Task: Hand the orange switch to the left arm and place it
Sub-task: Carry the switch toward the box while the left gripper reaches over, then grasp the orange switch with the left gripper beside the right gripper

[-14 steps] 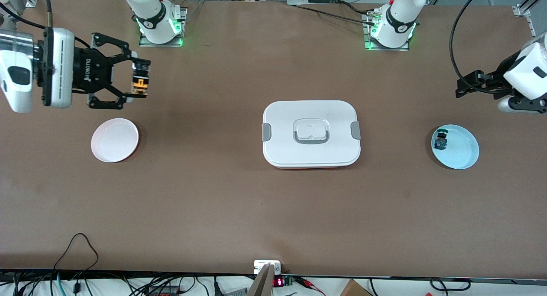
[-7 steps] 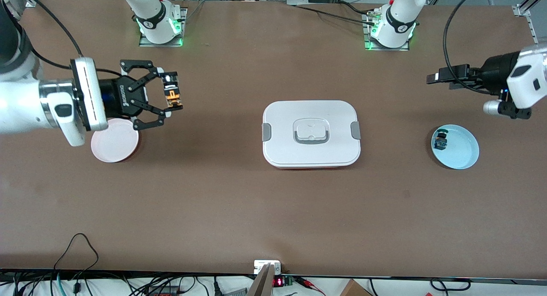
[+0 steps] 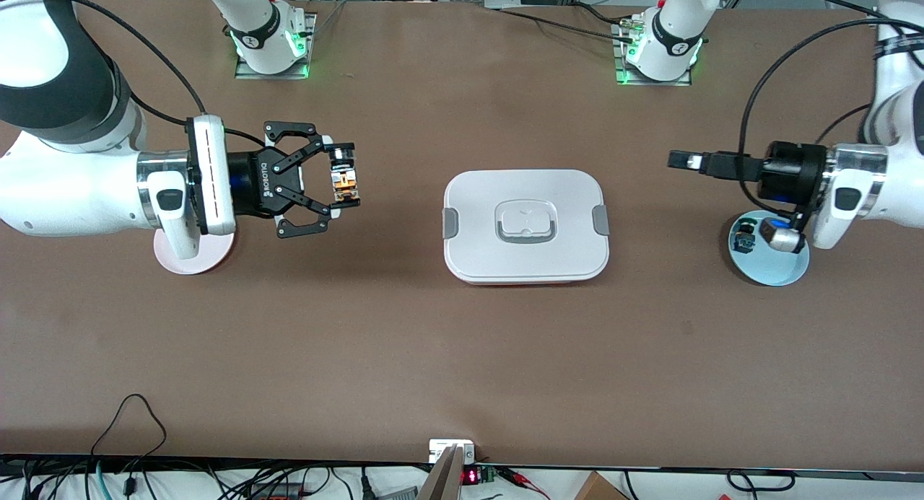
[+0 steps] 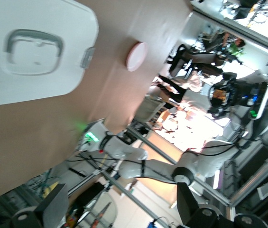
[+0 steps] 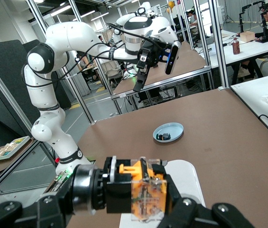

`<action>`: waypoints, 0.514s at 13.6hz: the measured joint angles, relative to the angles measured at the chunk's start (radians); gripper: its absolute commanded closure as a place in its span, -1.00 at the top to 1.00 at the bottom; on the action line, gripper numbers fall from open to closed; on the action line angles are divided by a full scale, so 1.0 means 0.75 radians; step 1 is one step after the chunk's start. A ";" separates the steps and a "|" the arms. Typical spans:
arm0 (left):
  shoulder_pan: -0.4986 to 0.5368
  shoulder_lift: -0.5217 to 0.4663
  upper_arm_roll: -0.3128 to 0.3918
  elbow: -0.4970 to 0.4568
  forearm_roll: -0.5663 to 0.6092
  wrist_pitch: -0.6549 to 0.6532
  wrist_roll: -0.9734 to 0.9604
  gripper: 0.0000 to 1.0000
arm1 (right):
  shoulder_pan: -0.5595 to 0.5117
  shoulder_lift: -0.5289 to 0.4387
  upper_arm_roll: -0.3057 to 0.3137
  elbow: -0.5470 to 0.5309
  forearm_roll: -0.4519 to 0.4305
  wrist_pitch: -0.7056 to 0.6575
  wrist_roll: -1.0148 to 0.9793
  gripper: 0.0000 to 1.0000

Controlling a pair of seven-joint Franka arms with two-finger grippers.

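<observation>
The right gripper (image 3: 345,185) is clenched on the orange switch (image 3: 344,182), holding it up in the air over bare table between the pink plate (image 3: 189,257) and the box (image 3: 525,226). In the right wrist view the switch (image 5: 143,190) sits squarely between the fingers, its tan-orange body showing, with the box's white lid just past it. The right arm reaches out from over the pink plate, its fingers pointing toward the box.

The left gripper (image 3: 686,159) hangs over the table between the box and the blue plate (image 3: 783,269), aimed toward the box, its fingers spread and holding nothing. The left wrist view shows the box lid (image 4: 29,47) below and the right gripper (image 4: 221,95) with the switch well apart from it. In the blue plate lies the other small switch (image 3: 741,238), with blue-green parts, untouched.

As a judgement of progress: the pick-up is done and the switch is off the pink plate, so the first stretch of the transfer looks finished. The two grippers face each other with the box between them, well apart. Left to do are the meeting of the grippers clear of the box, the handover to the left gripper, and most likely setting the switch down at the left arm's end, perhaps in the blue plate.
</observation>
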 measured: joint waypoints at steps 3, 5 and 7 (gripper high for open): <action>-0.005 -0.023 -0.126 -0.077 -0.132 0.221 -0.054 1.00 | 0.009 -0.014 0.000 -0.008 0.038 0.034 -0.008 -0.99; -0.006 -0.036 -0.235 -0.091 -0.175 0.392 -0.120 1.00 | 0.051 -0.017 0.001 -0.014 0.052 0.103 -0.008 -0.99; -0.007 -0.044 -0.360 -0.094 -0.190 0.583 -0.180 1.00 | 0.098 -0.017 0.001 -0.026 0.077 0.151 -0.008 -0.99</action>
